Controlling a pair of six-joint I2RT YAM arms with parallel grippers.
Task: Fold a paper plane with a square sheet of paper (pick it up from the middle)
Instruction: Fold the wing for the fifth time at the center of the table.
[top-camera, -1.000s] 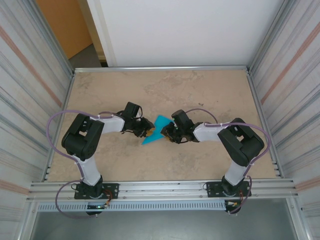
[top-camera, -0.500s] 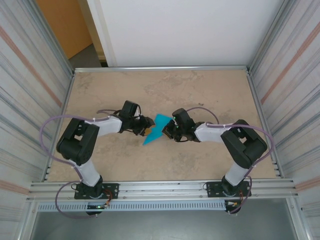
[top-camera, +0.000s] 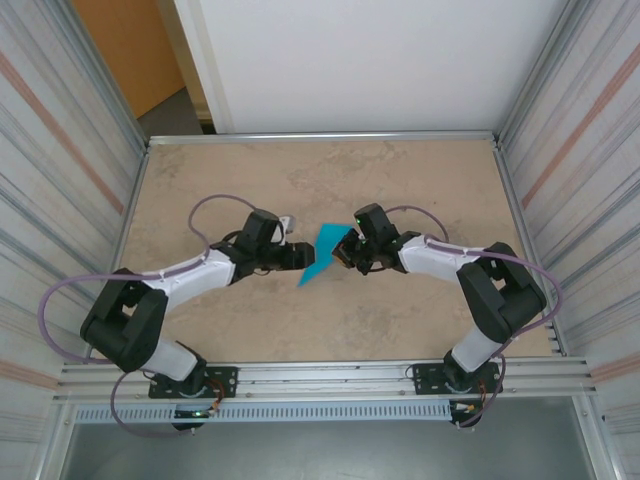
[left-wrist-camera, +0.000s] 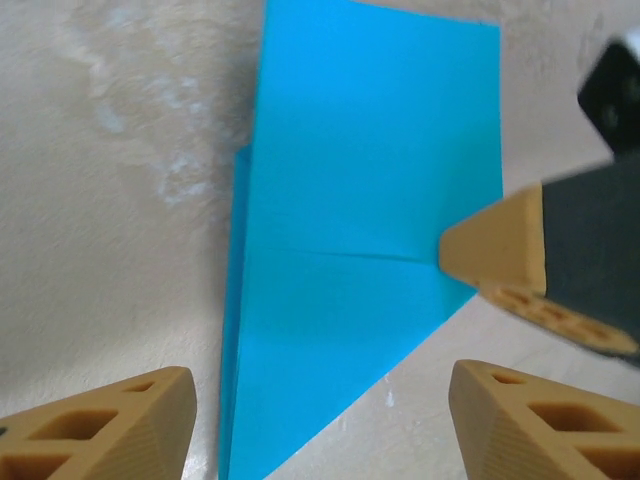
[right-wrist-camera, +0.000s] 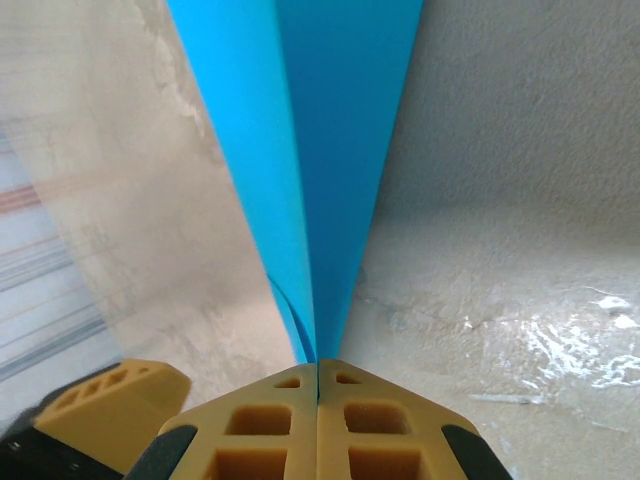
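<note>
Beige tabletop, ribbed metal walls, paper plane at ctr.

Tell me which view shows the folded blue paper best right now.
Left wrist: the folded paper shows nearly whole, face-on, with its crease and edges plain. The right wrist view sees it edge-on, pinched in the shut right gripper. The top external view makes it a small, distant blue shape.
</note>
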